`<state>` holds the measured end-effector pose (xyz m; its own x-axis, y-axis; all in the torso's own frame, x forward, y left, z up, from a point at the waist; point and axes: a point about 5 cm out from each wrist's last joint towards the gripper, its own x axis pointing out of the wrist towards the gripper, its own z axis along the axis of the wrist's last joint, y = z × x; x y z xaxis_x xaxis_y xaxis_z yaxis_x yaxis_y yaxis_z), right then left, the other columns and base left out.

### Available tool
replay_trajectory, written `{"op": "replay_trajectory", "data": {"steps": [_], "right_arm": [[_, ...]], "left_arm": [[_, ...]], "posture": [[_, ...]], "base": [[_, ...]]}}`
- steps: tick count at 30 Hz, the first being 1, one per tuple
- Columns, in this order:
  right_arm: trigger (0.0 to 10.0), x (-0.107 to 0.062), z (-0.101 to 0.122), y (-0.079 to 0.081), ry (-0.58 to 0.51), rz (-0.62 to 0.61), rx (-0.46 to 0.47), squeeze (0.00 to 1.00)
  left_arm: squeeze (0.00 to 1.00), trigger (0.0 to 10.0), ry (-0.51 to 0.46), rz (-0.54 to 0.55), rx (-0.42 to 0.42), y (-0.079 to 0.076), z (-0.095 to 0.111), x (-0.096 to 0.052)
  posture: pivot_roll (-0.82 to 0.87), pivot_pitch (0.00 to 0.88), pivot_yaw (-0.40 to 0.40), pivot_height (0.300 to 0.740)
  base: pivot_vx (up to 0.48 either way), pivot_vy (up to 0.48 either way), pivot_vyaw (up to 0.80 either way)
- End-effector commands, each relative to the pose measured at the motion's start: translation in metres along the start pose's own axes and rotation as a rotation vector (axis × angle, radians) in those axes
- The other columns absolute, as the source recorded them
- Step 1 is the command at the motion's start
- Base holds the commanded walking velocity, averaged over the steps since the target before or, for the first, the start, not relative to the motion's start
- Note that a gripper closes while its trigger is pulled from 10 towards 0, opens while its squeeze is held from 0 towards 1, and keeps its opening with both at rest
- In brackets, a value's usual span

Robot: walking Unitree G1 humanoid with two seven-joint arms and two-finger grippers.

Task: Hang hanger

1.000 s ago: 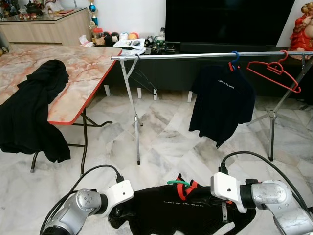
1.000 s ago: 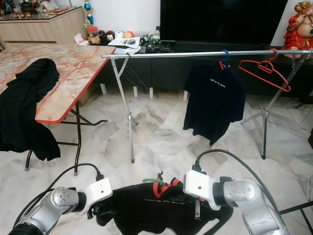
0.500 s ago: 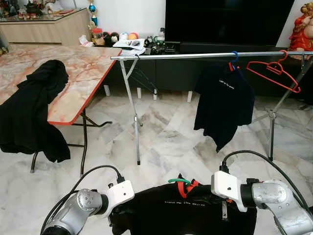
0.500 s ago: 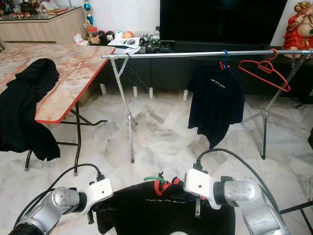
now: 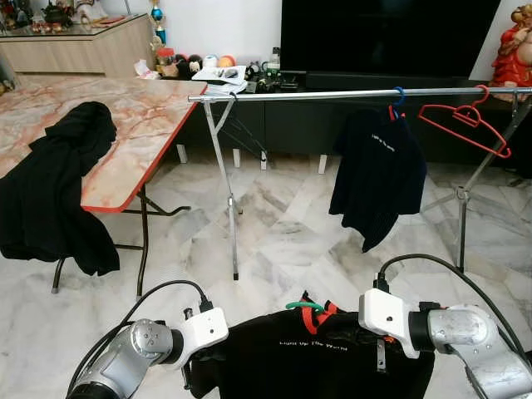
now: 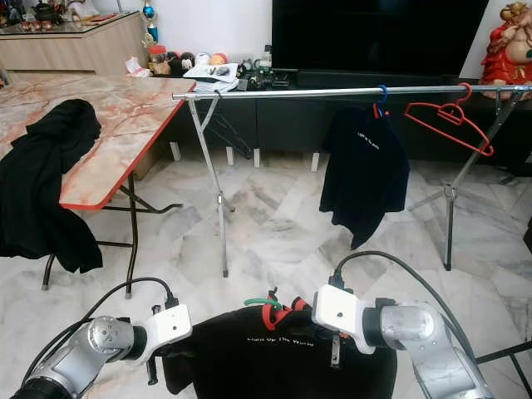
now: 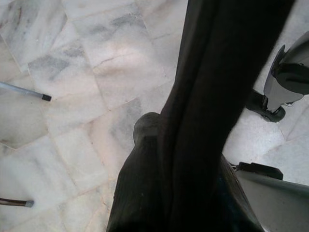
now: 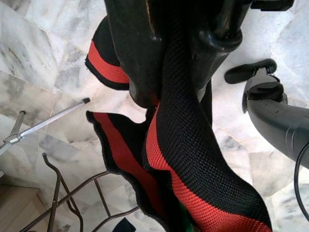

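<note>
Fingers of both grippers clamp a black shirt (image 5: 307, 357) with red-striped collar on a green-hooked hanger (image 5: 304, 308); lettering faces up.

The black shirt (image 5: 316, 353) I hold runs off the bottom edge, its hem unseen. It hangs between my left gripper (image 5: 195, 366) and right gripper (image 5: 366, 342); its white lettering is unreadable.

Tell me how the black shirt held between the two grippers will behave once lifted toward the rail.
The black T-shirt with the red-and-black ribbed collar is probably floppy: it sags between both arms. Likely light. Its green hanger hook looks stiff enough to catch the silver metal rail.
</note>
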<state>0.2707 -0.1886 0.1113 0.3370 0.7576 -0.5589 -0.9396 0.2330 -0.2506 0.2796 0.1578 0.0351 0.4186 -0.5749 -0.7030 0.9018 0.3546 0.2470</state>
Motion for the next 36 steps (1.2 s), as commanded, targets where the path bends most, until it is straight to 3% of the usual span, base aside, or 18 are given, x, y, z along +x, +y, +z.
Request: {"op": "replay_trajectory", "data": {"steps": [1,12,18,21,26,30,36], "right_arm": [[10.0,-0.006,0.010,-0.008,-0.031,-0.039,-0.029,0.00],[10.0,-0.002,0.012,-0.006,-0.039,-0.054,-0.014,0.00],[10.0,-0.001,0.011,-0.005,-0.048,-0.087,-0.004,0.00],[10.0,-0.005,0.004,-0.010,-0.016,-0.159,-0.003,0.00],[10.0,-0.014,0.000,-0.038,0.002,-0.411,0.020,0.00],[10.0,-0.016,0.004,-0.043,-0.035,-0.467,0.040,0.00],[10.0,-0.016,0.002,-0.047,-0.039,-0.511,0.069,0.00]], "left_arm": [[0.00,0.0,0.029,0.012,0.010,0.005,-0.002,-0.004],[0.00,0.0,0.006,0.044,-0.029,0.008,-0.003,-0.009],[0.00,0.0,0.015,0.088,-0.035,0.021,-0.006,-0.016],[0.00,0.0,0.035,0.172,-0.044,0.031,-0.009,-0.022],[0.00,0.0,0.155,0.404,-0.130,0.054,-0.025,-0.033],[0.00,0.0,0.161,0.450,-0.172,0.057,-0.027,-0.034],[0.00,0.0,0.251,0.596,-0.231,0.064,-0.040,-0.039]], "posture": [[-0.05,0.000,0.029,0.740],[-0.08,0.000,0.035,0.740],[-0.07,0.000,0.053,0.740],[-0.05,0.000,0.054,0.740],[-0.05,0.000,0.046,0.740],[-0.04,0.000,0.037,0.740],[-0.04,0.000,0.027,0.740]], "base": [[0.000,0.000,0.00],[0.000,0.000,0.00],[0.000,0.000,0.00],[0.000,0.000,0.00],[0.000,0.000,0.00],[0.000,0.000,0.00],[0.000,0.000,0.00]]}}
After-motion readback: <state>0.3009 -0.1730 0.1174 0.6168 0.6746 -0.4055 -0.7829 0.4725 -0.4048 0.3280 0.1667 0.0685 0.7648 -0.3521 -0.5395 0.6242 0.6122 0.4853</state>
